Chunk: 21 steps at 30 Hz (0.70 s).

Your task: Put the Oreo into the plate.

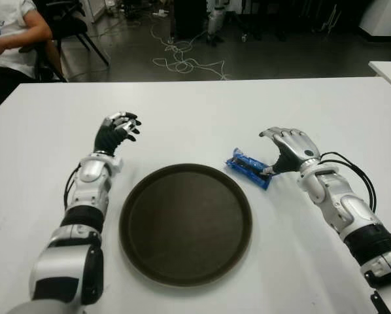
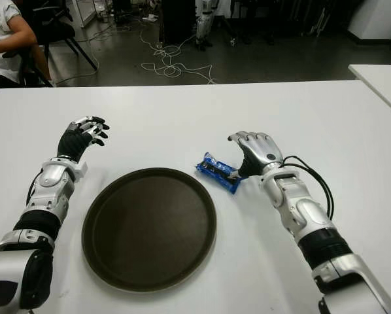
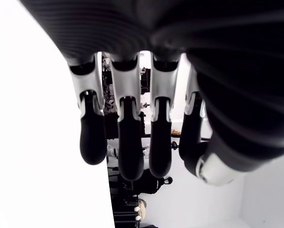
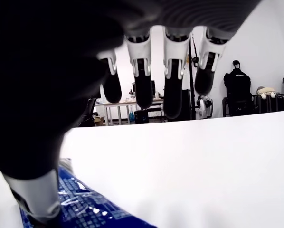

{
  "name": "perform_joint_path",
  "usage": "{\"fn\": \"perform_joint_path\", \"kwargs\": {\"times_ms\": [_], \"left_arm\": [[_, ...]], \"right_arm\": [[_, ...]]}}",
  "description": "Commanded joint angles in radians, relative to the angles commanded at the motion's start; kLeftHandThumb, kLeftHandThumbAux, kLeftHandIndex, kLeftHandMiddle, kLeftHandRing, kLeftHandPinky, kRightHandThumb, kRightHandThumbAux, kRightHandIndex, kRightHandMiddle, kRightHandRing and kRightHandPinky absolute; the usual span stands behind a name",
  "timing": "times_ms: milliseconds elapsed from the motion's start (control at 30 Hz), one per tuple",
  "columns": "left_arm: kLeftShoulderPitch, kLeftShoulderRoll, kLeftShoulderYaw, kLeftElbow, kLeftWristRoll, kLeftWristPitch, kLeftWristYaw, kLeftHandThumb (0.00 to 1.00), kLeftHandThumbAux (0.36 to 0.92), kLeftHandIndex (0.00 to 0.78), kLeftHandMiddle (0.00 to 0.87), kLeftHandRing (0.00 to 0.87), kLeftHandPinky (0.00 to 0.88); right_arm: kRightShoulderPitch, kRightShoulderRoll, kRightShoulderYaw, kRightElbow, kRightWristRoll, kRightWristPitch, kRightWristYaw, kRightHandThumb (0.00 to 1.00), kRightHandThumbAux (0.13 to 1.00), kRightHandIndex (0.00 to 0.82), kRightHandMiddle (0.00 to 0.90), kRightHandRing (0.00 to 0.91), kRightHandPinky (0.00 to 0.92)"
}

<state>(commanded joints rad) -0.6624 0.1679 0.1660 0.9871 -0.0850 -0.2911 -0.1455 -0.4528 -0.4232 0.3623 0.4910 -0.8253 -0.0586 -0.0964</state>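
The Oreo [image 1: 248, 167] is a blue packet lying flat on the white table [image 1: 202, 111], just off the right rim of the plate. The plate [image 1: 186, 226] is a round dark brown tray in the middle, with nothing on it. My right hand [image 1: 284, 147] hovers at the packet's right end. Its fingers [image 4: 173, 92] are stretched out above the table, and its thumb tip [image 4: 40, 204] touches the packet [image 4: 85, 209]. The fingers are not closed around the packet. My left hand [image 1: 117, 131] shows left of the plate, its fingers [image 3: 127, 137] relaxed and holding nothing.
A person [image 1: 9, 39] sits beyond the table's far left corner. Cables [image 1: 182, 59] lie on the floor behind the far edge. A second white table [image 1: 388, 69] stands at the right.
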Motion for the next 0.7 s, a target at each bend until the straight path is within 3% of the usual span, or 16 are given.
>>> {"fn": "perform_joint_path", "kwargs": {"times_ms": [367,700], "left_arm": [[-0.001,0.001,-0.003,0.001,0.001,0.002,0.004,0.834,0.671,0.419,0.471,0.529,0.588],[0.0,0.001,-0.005,-0.001,0.002,-0.006,-0.002,0.833,0.672,0.419,0.47,0.512,0.559]], "right_arm": [[-0.006,0.01,0.002,0.009,0.008,0.023,0.006,0.0,0.767,0.223,0.212,0.212,0.18],[-0.011,0.022,0.003,0.018,0.016,0.044,-0.007,0.0,0.778,0.226,0.223,0.223,0.204]]}}
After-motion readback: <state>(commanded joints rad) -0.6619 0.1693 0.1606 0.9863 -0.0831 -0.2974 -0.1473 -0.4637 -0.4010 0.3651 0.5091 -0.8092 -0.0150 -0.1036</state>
